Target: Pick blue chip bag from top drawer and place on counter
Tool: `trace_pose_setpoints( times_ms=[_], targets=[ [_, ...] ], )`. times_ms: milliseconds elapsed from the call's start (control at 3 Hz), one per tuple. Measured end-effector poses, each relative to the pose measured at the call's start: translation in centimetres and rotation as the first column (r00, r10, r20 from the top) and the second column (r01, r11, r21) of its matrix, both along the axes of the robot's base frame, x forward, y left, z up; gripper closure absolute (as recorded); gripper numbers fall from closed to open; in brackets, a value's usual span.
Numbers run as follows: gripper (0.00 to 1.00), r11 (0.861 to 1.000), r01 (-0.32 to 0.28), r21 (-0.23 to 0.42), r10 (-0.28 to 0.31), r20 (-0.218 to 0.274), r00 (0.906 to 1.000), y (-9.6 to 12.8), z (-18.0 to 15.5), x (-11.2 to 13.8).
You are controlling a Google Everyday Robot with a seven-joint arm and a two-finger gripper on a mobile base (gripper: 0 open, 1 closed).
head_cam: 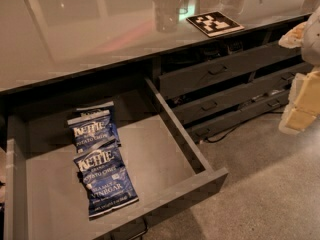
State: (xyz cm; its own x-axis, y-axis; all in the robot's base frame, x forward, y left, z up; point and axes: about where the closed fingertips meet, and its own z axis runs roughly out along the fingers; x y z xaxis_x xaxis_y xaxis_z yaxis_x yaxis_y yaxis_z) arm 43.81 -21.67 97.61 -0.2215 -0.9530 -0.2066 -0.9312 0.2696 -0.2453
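The top drawer (160, 159) is pulled open at the lower left. Three look-alike dark-blue Kettle bags lie flat on its floor. The nearest blue chip bag (106, 184) reads "Sea Salt & Vinegar". A second bag (91, 130) lies just behind it and overlaps a third (102, 109), which is mostly covered. The counter (90, 29) runs across the top. My gripper (300, 101) hangs at the right edge, pale and partly cut off, well to the right of the drawer, above the floor and holding nothing that I can see.
A black-and-white marker tag (215, 23) lies on the counter's right part, with reflections on the glossy surface to its left. Narrower stacked grey drawers (225, 71) stand partly open at the right. A dark cable (225, 133) lies on the speckled floor (260, 194).
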Motion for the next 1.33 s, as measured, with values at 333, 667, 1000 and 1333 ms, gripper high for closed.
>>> trace_pose_setpoints(
  times_ms=[333, 667, 1000, 1333],
  targets=[
    [0.00, 1.000, 0.000, 0.000, 0.000, 0.000, 1.0000, 0.0, 0.0, 0.0],
    [0.00, 0.999, -0.018, 0.028, 0.018, 0.020, 0.9996, 0.2, -0.1, 0.4],
    [0.00, 0.992, -0.096, 0.087, 0.090, 0.071, 0.9934, 1.3, -0.6, 3.0],
    [0.00, 0.960, -0.221, 0.173, 0.196, 0.150, 0.9691, 3.6, -1.0, 6.8]
  ],
)
